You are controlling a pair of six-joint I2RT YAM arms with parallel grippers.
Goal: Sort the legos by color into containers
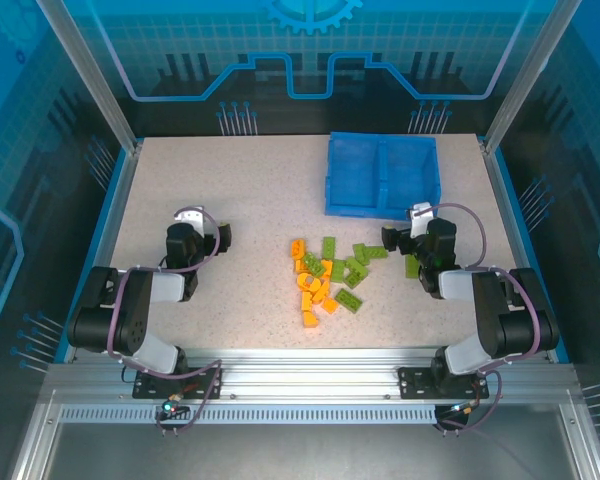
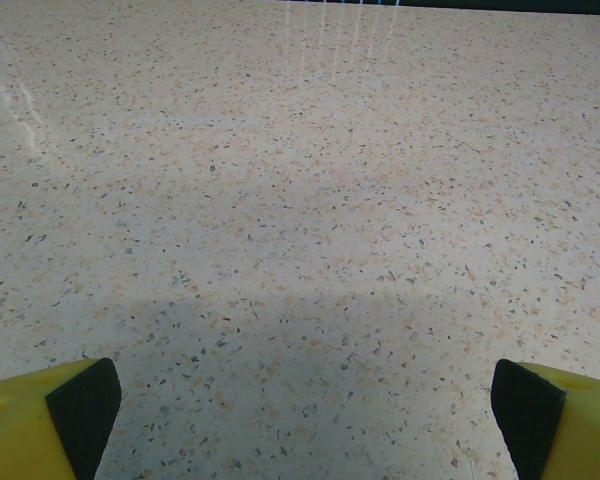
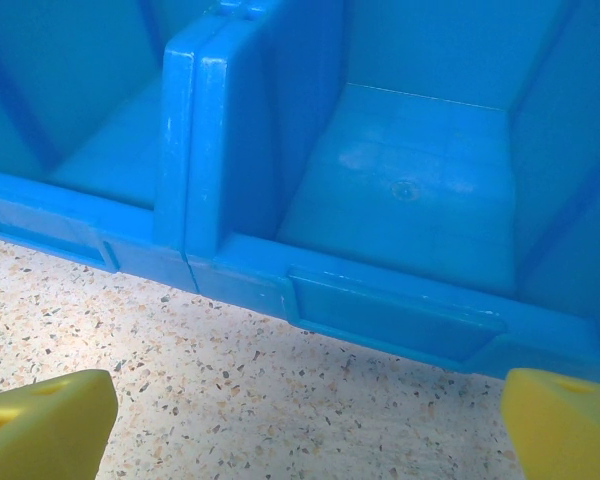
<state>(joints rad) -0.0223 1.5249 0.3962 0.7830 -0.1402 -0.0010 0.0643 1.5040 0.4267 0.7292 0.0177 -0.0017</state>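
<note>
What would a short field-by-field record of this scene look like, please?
table: pale, speckled
tray: blue, two compartments, far right of the table; no bricks seen inside
legos: orange and lime-green, mixed in a loose pile at the table's centre
stray green brick: apart from the pile, to its right
left hand: open, over bare table, holding nothing
right hand: open, facing the tray's near wall, holding nothing
sorting: not yet begun

Speckled table (image 1: 240,190) — blue tray (image 1: 360,209) at back; legos (image 1: 325,268) scattered mid-table.
</note>
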